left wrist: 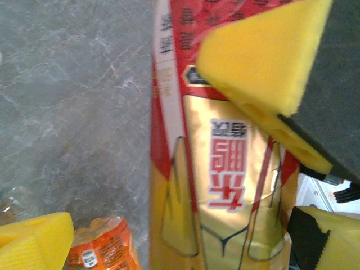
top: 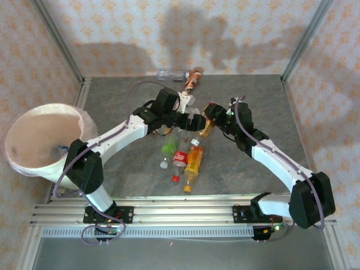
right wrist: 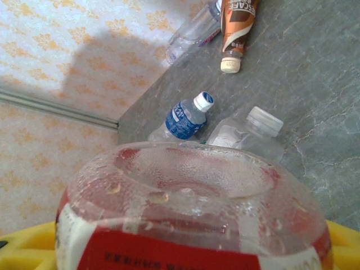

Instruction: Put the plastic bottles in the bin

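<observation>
My right gripper (top: 210,117) (right wrist: 185,250) is shut on a bottle with a red-and-gold label (top: 207,131) (right wrist: 191,197), held above the middle of the table with its clear base toward the right wrist camera. My left gripper (top: 192,120) (left wrist: 180,239) stands open around the same bottle (left wrist: 225,169), with a wide gap at its left pad (left wrist: 34,243). The right gripper's yellow pad (left wrist: 264,50) presses on the bottle higher up. The bin (top: 19,160), a white bucket with a pinkish liner, sits at the far left.
Green-labelled (top: 169,145), red-labelled (top: 180,158) and orange (top: 194,160) bottles lie under the grippers. A clear bottle (top: 171,73) and a brown one (top: 194,79) lie by the back wall. A blue-labelled bottle (right wrist: 183,119) and a white-capped clear one (right wrist: 253,132) lie between.
</observation>
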